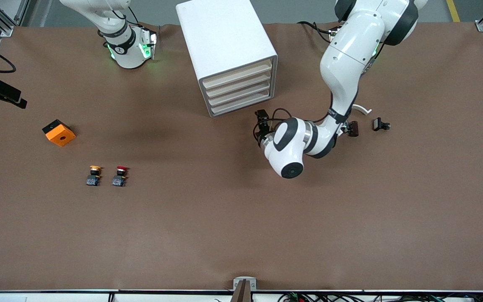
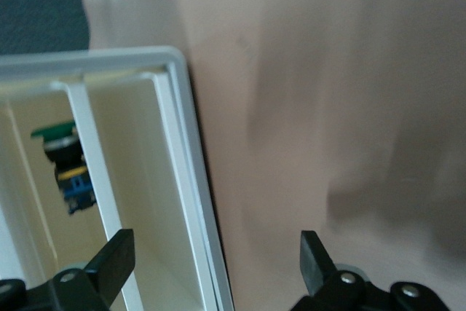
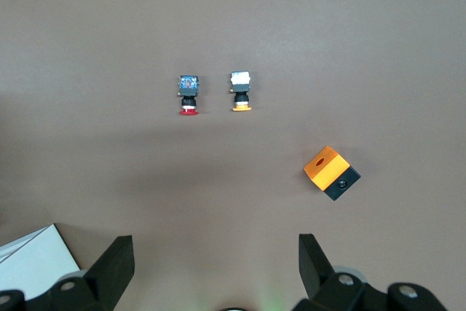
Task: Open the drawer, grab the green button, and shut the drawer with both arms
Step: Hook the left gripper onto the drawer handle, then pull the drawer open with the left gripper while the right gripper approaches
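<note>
right gripper [image 3: 215, 267]: raised over the table's right-arm end, fingers spread wide, holding nothing; arm waits. left gripper [image 1: 260, 126]: arm bent low, in front of the white cabinet [image 1: 229, 54], fingers wide apart, empty. button [image 2: 64, 167]: inside the drawer [image 2: 175, 180], lying on its side, long axis along the divider, green cap at 1 end.

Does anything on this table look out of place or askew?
Nothing broken. The white four-drawer cabinet stands skewed to the table edge; the green-capped push button seems to lie sideways inside it. Left end effector faces it; right end effector waits.
</note>
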Motion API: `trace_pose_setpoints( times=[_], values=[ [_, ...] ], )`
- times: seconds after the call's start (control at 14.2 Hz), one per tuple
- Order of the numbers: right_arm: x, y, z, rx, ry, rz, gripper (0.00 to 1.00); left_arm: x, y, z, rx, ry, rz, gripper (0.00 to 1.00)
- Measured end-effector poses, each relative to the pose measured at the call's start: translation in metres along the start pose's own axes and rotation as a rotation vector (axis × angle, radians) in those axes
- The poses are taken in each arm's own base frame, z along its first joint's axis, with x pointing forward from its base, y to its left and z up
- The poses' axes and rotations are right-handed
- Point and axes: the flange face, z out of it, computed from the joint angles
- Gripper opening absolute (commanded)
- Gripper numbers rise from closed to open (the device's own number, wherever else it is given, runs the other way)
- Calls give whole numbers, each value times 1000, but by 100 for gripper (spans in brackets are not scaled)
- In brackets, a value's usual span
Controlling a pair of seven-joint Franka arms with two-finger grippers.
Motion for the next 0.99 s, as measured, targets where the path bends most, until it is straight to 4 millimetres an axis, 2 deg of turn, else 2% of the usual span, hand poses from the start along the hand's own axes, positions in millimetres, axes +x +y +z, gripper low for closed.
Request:
trace_pose_setpoints(
  times=[0.21, 0.28, 0.35, 0.78, 0.99],
  values=[
    [3, 1, 5, 0, -9, 2, 100, -8, 1, 18, 60, -44, -65, 100],
    [5, 1, 9, 0, -18, 3, 100, -9, 0, 22, 73, -53, -77, 93],
    [8, 2, 14, 0, -28, 4, 100, -12, -1, 26, 85, -59, -94, 90],
    [22, 6, 35, -1, -59, 12, 100, -20, -9, 44, 185, -82, -205, 85],
    [31, 14, 47, -1, -71, 26, 100, -28, -21, 62, 232, -49, -219, 75]
  ],
)
